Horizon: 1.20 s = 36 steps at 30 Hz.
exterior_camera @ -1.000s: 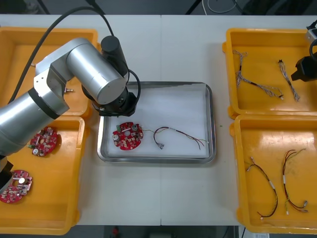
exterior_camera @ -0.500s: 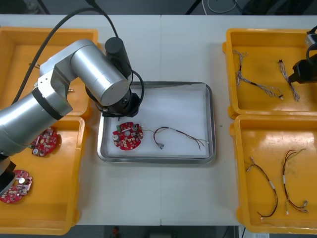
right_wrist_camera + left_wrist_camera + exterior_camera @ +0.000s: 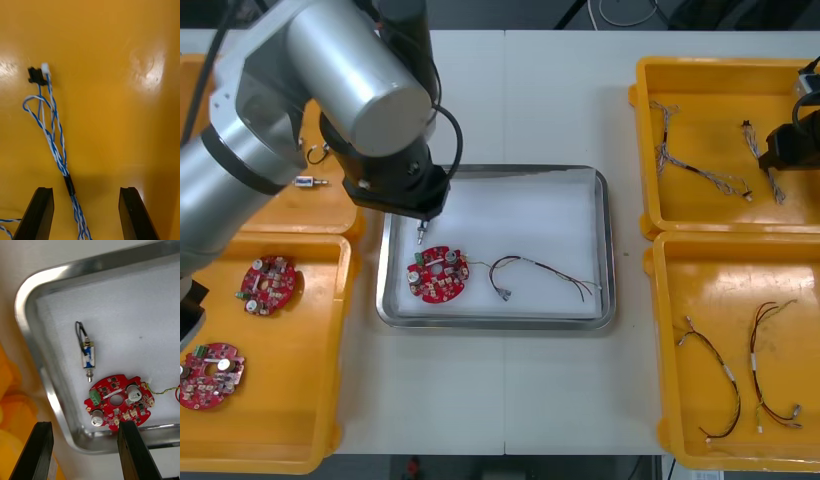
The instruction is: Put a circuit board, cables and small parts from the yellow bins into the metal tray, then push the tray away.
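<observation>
A small metal part (image 3: 87, 354) lies in the metal tray (image 3: 610, 250); both sets of jaws are wide and hold nothing.
Front: on the light table (image 3: 510, 100), with dark room floor beyond its far edge, the left arm (image 3: 330, 70) hangs over the tray's white lining, where a round red circuit board (image 3: 439, 274) and a thin cable (image 3: 540, 272) lie. The right gripper (image 3: 786, 150) is over the far right yellow bin (image 3: 646, 150). Left wrist: the left gripper (image 3: 84, 425) is spread above the part, which lies just beside the board. Right wrist: the fingers stand apart astride a twisted blue and white cable (image 3: 56, 150).
</observation>
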{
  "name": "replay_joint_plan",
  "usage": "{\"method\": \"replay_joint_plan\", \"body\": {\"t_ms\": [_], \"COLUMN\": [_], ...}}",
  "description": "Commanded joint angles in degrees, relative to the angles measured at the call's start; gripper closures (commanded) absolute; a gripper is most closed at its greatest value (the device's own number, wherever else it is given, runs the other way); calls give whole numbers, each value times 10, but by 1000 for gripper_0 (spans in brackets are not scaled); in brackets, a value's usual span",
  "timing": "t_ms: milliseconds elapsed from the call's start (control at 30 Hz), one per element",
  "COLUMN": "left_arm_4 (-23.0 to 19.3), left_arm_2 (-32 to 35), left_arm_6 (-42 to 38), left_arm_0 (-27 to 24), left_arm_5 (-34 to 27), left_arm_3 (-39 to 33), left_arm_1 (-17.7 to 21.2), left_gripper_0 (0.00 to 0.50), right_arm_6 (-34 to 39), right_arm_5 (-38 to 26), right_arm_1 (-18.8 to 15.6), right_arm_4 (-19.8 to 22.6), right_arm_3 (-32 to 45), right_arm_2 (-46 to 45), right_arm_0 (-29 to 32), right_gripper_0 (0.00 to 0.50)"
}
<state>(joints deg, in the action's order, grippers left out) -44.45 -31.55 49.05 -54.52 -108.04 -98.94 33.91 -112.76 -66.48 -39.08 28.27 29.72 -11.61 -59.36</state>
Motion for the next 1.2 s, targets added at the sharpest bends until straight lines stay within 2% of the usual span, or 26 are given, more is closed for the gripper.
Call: {"method": "replay_joint_plan", "body": {"t_ms": [33, 133, 300, 467, 700, 733, 800, 833, 933, 1200], "left_arm_4": [-38, -61, -67, -59, -16, -12, -7, -5, 3, 12], "left_arm_2": [88, 123, 169, 200, 226, 227, 231, 231, 234, 252], "left_arm_6": [55, 97, 165, 240, 344, 359, 376, 390, 420, 531], "left_arm_0": [-32, -32, -32, -33, -35, -36, -36, -36, -38, -55], "left_arm_5": [-20, -20, -20, -17, 28, 41, 59, 73, 103, 167], "left_arm_3": [-8, 15, 58, 117, 196, 209, 227, 241, 270, 365], "left_arm_1": [53, 78, 102, 114, 121, 121, 121, 121, 121, 121], "left_gripper_0": [0, 0, 0, 0, 0, 0, 0, 0, 0, 0], "right_arm_6": [0, 3, 10, 24, 54, 53, 51, 47, 47, 47], "right_arm_5": [8, 11, 23, 26, 28, 28, 28, 28, 28, 15], "right_arm_1": [-9, -6, -1, 1, 7, 7, 7, 7, 7, -5], "right_arm_4": [0, 2, 5, 4, 6, 6, 8, 12, 19, 12], "right_arm_3": [-9, -21, -37, -39, -42, -42, -42, -42, -41, -28], "right_arm_2": [21, 20, 22, 30, 34, 34, 34, 34, 34, 34], "right_arm_0": [-27, -27, -27, -26, -26, -24, -22, -21, -17, -16], "right_gripper_0": [0, 0, 0, 0, 0, 150, 373, 423, 500, 500]}}
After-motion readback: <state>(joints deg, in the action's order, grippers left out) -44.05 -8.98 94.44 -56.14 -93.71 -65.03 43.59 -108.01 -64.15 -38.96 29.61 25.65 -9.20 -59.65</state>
